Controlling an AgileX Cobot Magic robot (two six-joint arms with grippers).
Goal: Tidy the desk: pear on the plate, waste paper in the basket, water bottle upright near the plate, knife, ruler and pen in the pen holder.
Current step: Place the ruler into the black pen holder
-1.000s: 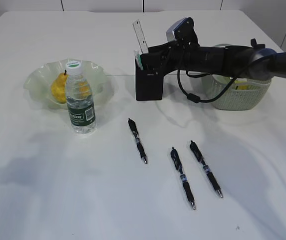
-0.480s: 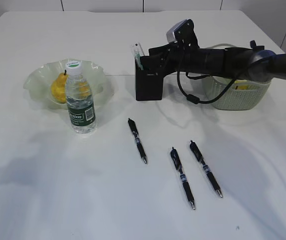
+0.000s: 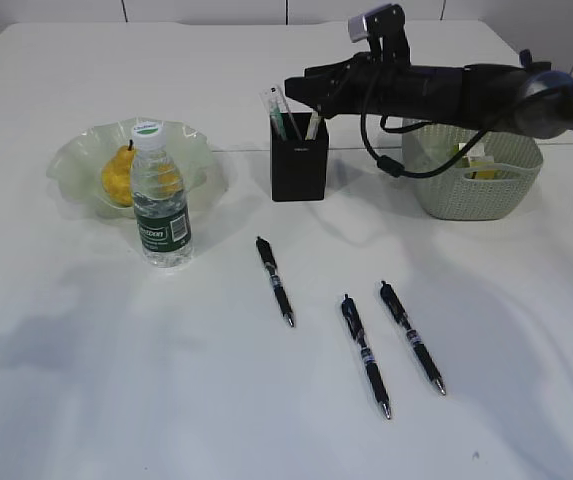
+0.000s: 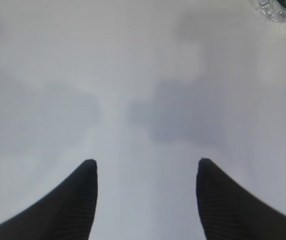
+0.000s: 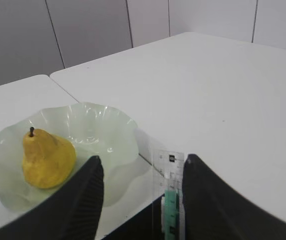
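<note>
You have the pear point(image 3: 118, 176) on the plate point(image 3: 76, 150), the water bottle point(image 3: 160, 196) upright just beside it, and the ruler point(image 3: 278, 112) standing in the pen holder point(image 3: 299, 168) with a green-handled item. Paper sits in the basket point(image 3: 476, 188). Three pens point(image 3: 275, 281) lie on the table. Your right gripper point(image 3: 298, 88) hovers above the holder, jaws apart, empty; the left gripper point(image 4: 145, 172) is spread over bare table.
</note>
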